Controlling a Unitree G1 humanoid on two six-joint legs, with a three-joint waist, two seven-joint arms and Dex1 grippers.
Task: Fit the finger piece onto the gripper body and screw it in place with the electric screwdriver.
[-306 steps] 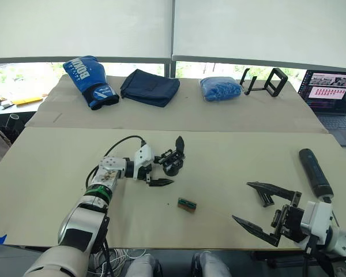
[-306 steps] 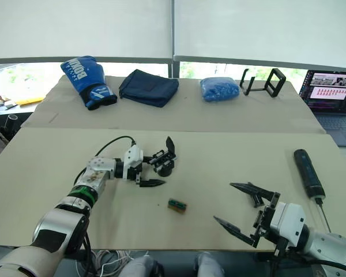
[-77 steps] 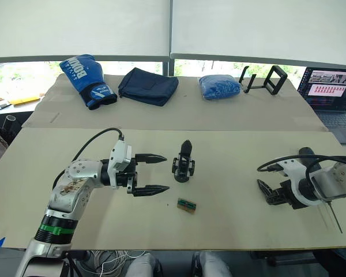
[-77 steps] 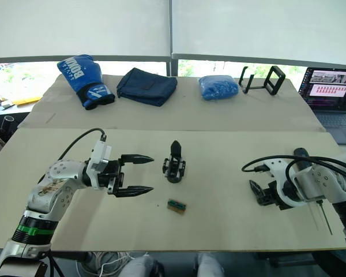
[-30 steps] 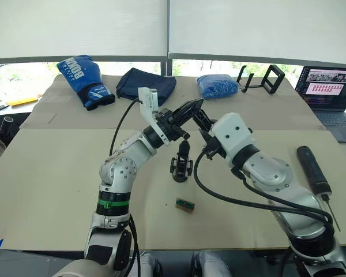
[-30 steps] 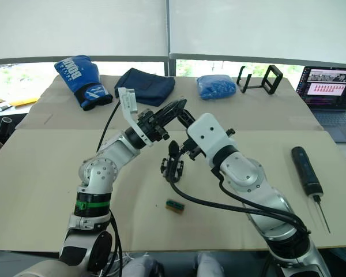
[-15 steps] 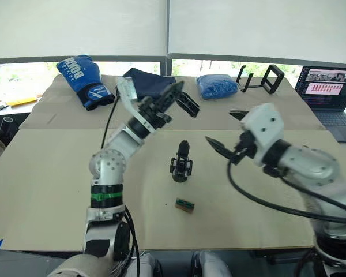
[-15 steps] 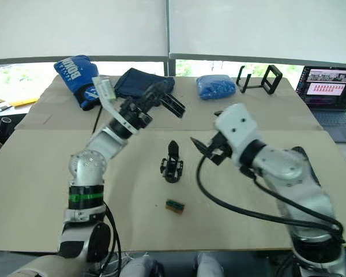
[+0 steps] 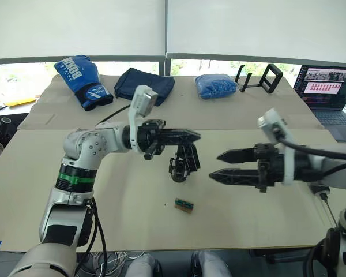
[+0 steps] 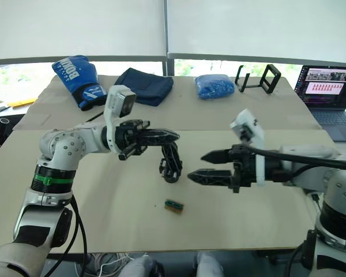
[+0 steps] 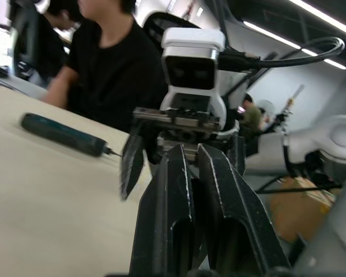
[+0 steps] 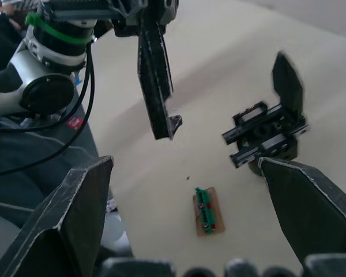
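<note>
The gripper body stands on the pale table, its one pointed finger up. My left gripper hovers just above and left of it, level, pointing right, fingers shut. A long black part, the finger piece, hangs down from their tips in the right wrist view. My right gripper hangs to the right of the gripper body, pointing left at it, open and empty. In the left wrist view the electric screwdriver lies on the table behind it.
A small green-and-brown block lies in front of the gripper body. On the back table sit a blue boxing glove, a dark pouch, a blue bundle, a black stand and a laptop. A person sits beyond the table.
The two grippers met in mid-air a second ago, then the right one opened wide and drew back right. My left arm has swung down to level over the gripper body.
</note>
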